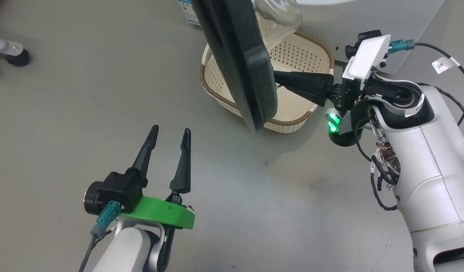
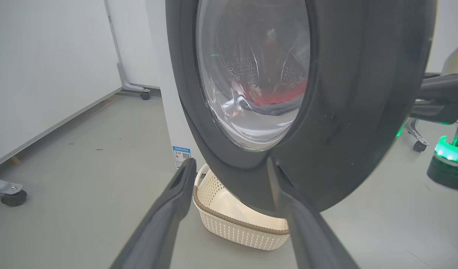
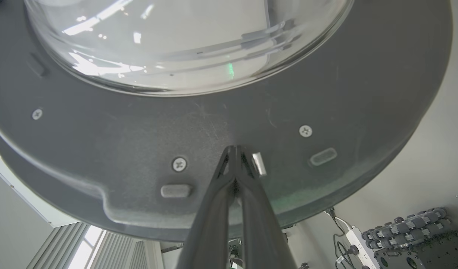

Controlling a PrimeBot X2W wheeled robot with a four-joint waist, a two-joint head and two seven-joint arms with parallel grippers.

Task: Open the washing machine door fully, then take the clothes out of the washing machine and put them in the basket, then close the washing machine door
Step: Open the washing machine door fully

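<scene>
The washing machine door stands ajar, edge-on in the head view, its glass bowl bulging to the right. My right gripper is shut, and its tips press on the door's grey inner face beside a small metal latch. Low at the left, my left gripper hangs open and holds nothing. In the left wrist view it faces the door's outer side. Red clothes show through the glass, inside the washing machine. The cream basket sits on the floor under the door.
A blue sticker marks the machine's lower corner. Caster feet of a stand sit at the far left of the grey floor. A white wall panel runs along the left. A power strip and cables lie behind the door.
</scene>
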